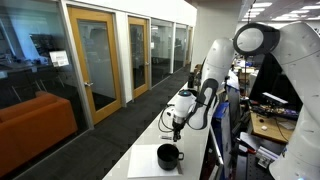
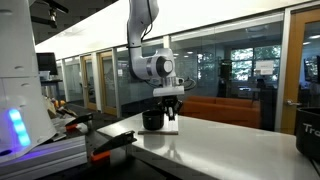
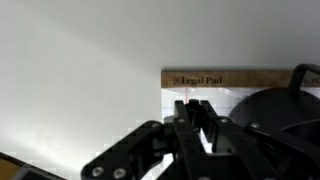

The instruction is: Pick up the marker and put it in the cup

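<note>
The cup is a small glossy black mug point(image 1: 168, 155) standing on a white legal pad point(image 1: 145, 163) on the table; it also shows in an exterior view point(image 2: 153, 120). In the wrist view the mug point(image 3: 278, 122) fills the lower right, with its handle at the right edge. My gripper point(image 1: 177, 128) hangs just above the pad, beside the mug, as both exterior views show point(image 2: 172, 113). In the wrist view its fingers point(image 3: 193, 112) are shut on a dark marker point(image 3: 193, 102), whose end shows between the fingertips.
The legal pad's brown header strip point(image 3: 235, 79) lies on the white tabletop point(image 3: 80, 90). A glass wall with wooden doors point(image 1: 95, 60) and an orange sofa point(image 1: 35, 125) stand beyond the table. A cluttered workbench point(image 1: 270, 120) is beside the arm.
</note>
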